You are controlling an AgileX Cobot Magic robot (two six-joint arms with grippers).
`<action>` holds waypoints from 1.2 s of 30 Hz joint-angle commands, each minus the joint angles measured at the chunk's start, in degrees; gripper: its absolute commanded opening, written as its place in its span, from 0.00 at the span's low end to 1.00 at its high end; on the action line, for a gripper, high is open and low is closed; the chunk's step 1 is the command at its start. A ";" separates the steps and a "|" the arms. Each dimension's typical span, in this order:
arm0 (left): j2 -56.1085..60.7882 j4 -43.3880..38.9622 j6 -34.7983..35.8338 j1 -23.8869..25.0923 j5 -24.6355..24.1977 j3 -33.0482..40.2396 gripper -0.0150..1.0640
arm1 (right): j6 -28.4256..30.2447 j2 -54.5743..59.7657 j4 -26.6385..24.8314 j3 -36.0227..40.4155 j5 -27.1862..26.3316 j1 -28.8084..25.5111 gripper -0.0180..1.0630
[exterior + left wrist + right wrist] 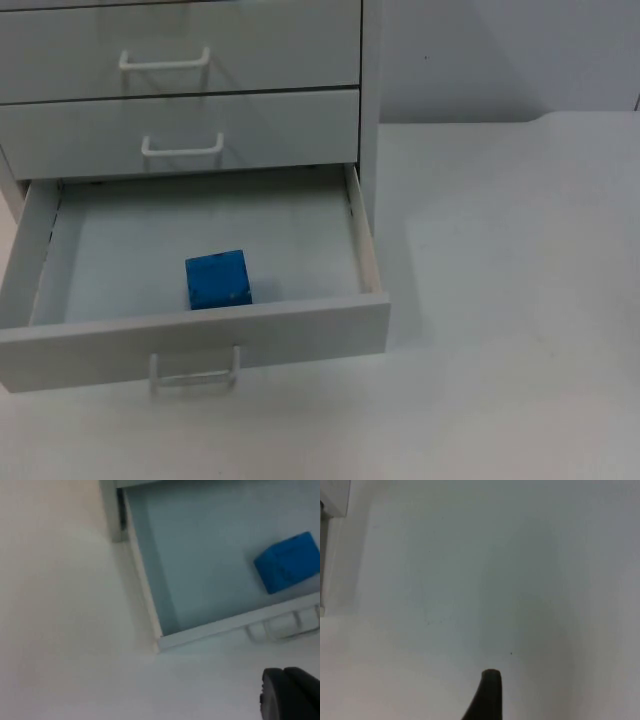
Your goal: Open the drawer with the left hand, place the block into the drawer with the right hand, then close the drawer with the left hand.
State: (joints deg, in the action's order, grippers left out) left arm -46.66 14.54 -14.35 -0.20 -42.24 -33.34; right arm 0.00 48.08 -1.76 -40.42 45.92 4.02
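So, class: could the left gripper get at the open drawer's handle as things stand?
Probably yes. The left gripper sits near the handle of the bottom drawer, with bare table between them.

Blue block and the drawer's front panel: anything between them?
Nothing. In the top view the blue block sits right behind the front panel of the open drawer, with only bare drawer floor around it.

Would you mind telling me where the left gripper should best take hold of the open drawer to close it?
Probably the handle on the drawer front, approached from the table side: the bar stands off the panel, so fingers can close round it or simply push.
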 commanded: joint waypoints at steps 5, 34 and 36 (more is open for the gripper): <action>-7.47 6.24 -10.79 -2.71 -4.92 -6.56 0.01 | 0.87 -0.25 0.01 0.14 -0.83 -0.27 0.70; -35.04 -72.45 45.66 -54.77 10.33 3.01 0.01 | 0.65 -0.25 0.02 0.14 -1.69 -0.27 0.69; -38.79 -79.12 52.71 -54.39 8.67 3.41 0.01 | 0.65 -0.25 0.02 0.14 -1.69 -0.27 0.69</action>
State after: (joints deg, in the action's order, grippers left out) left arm -84.82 -62.44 35.33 -54.56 -33.82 -30.15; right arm 0.00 48.08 -1.76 -40.42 44.86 4.02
